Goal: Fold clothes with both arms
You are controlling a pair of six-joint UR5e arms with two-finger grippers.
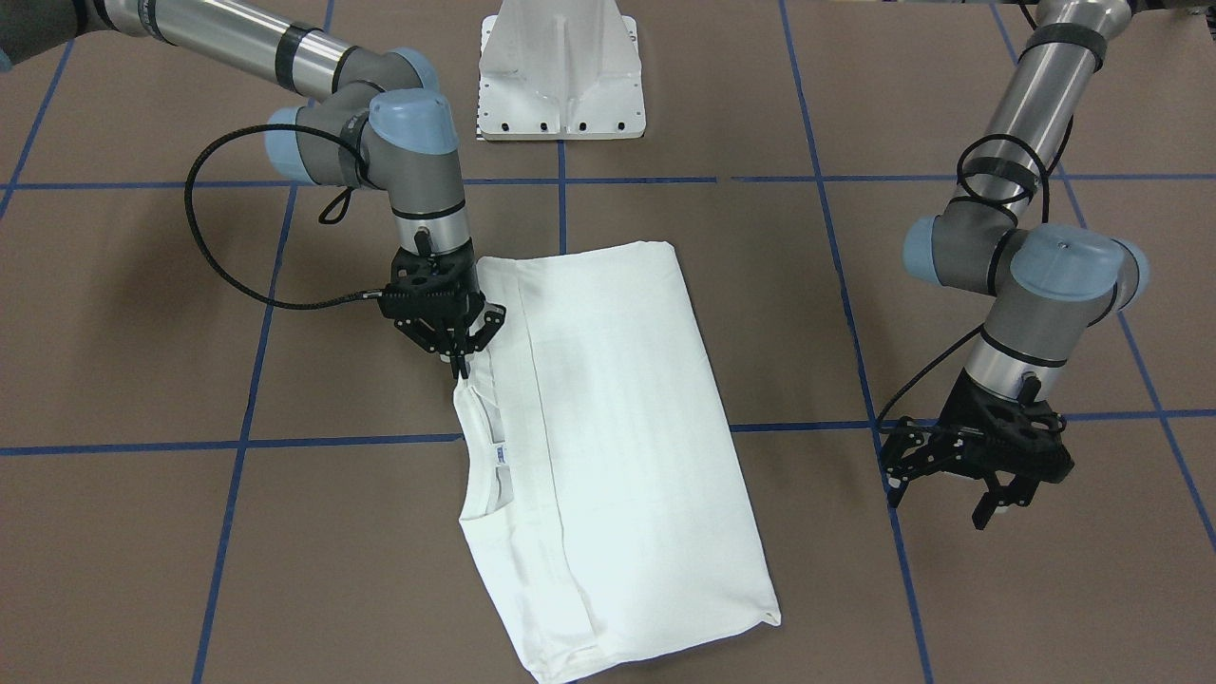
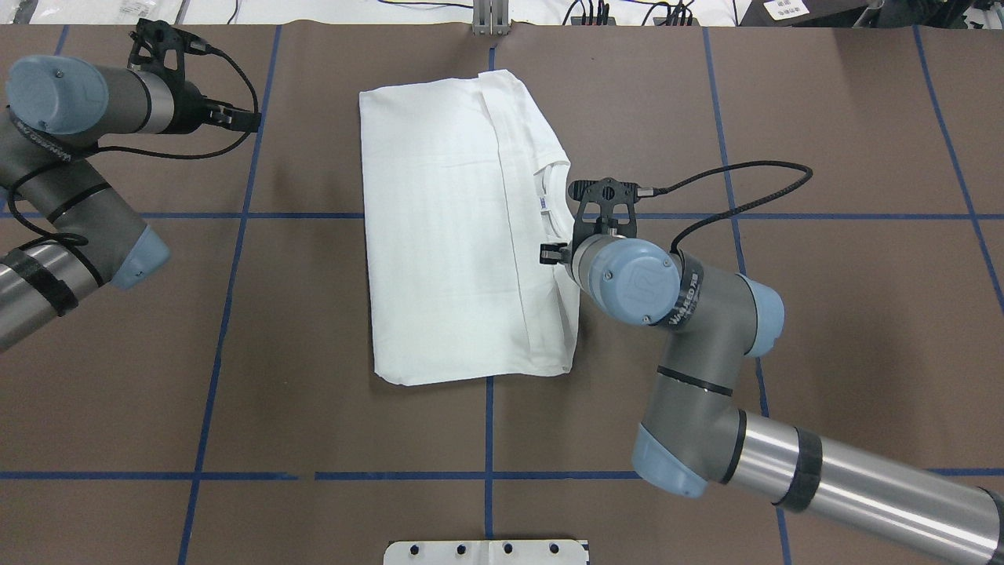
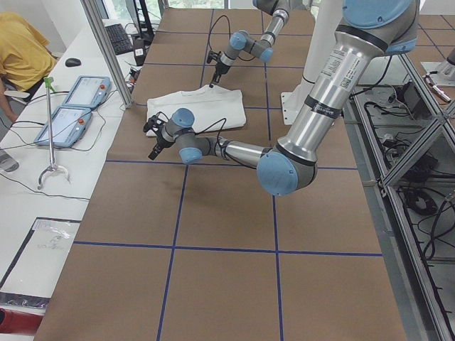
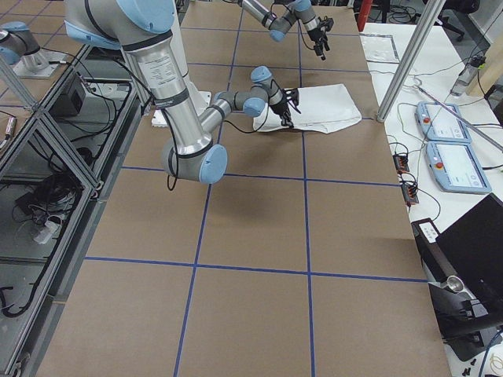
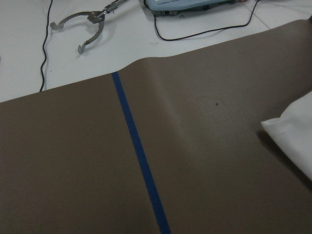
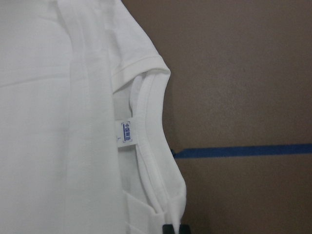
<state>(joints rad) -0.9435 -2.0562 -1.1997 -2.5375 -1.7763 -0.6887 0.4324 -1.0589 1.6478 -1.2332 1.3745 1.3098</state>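
The clothes are one white T-shirt folded into a long rectangle on the brown table, also seen from overhead. Its ribbed collar and small tag face the right arm's side. My right gripper is shut, pinching the shirt's edge right beside the collar and lifting it slightly. In the right wrist view its dark fingertips show at the bottom, on the cloth. My left gripper hangs open above bare table, well apart from the shirt. The left wrist view catches only a shirt corner.
The white pedestal base stands at the robot's side of the table. Blue tape lines grid the brown surface. A white side bench holds a metal grabber tool and control pendants, with a person seated there.
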